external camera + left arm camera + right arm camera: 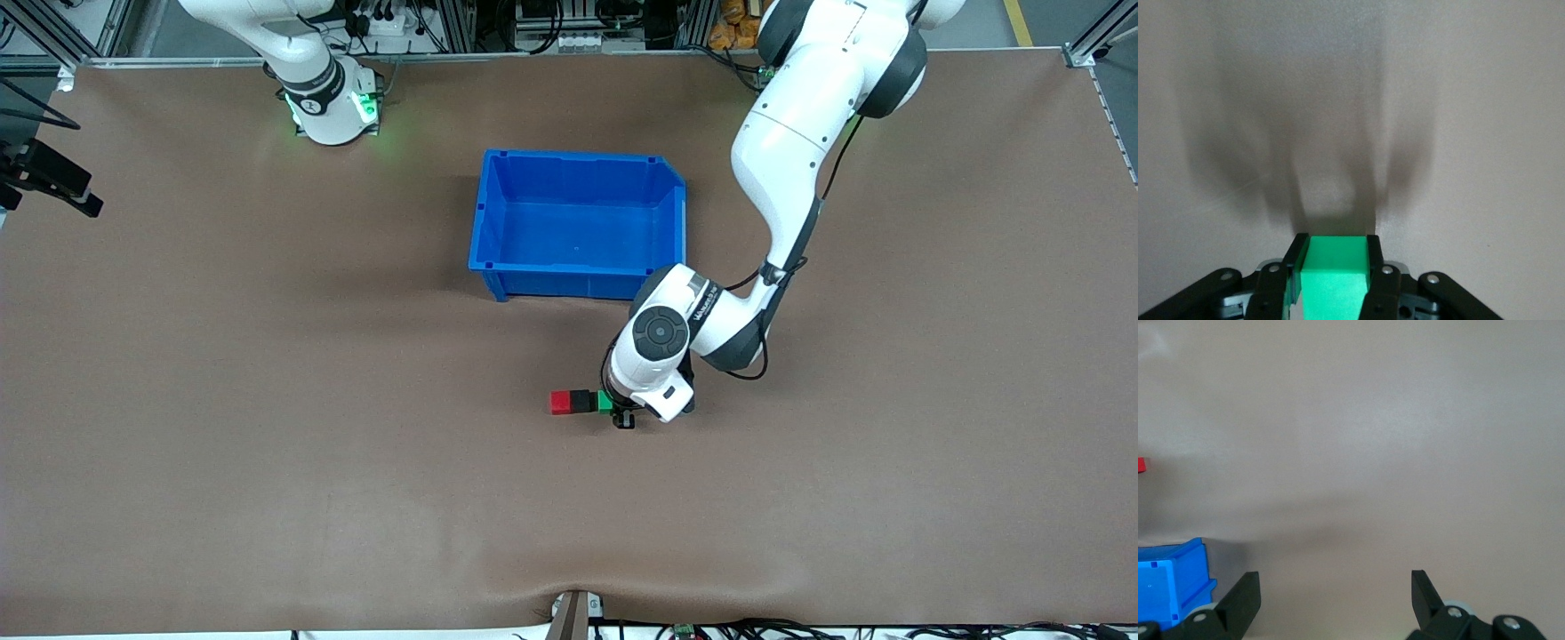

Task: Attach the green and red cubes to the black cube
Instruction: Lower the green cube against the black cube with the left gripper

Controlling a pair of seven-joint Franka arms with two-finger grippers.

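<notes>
Your left hand (622, 411) is clamped on the green cube (605, 402); the left wrist view shows both fingers (1373, 263) pinching its sides, with the cube (1333, 280) filling the whole gap. The hand is low over the desk (267, 400), nearer the front camera than the blue bin (580, 224). In the front view the three cubes sit in one row: red cube (561, 403) at the end toward the right arm, black cube (582, 401) in the middle, green at the end under your hand. Red looks flush against black. Green looks pressed to black's other face too, but the wrist housing hides part of that joint, so you can't confirm the seat from here. The key relation: the row's long axis runs along the desk toward the right arm's end, and black lies from your hand straight along that axis. Any final push should go that way only; a sideways component would likely skew the row. My read is the task is at or near its last step, with green either seated or just short. The release needs to be clean, because dragging the fingers could pull green off. The right hand (1335, 600) is wide open, holds nothing, and waits up near its base; its wrist view shows bare desk, a bin corner (1171, 583) and a sliver of red (1141, 465).
</notes>
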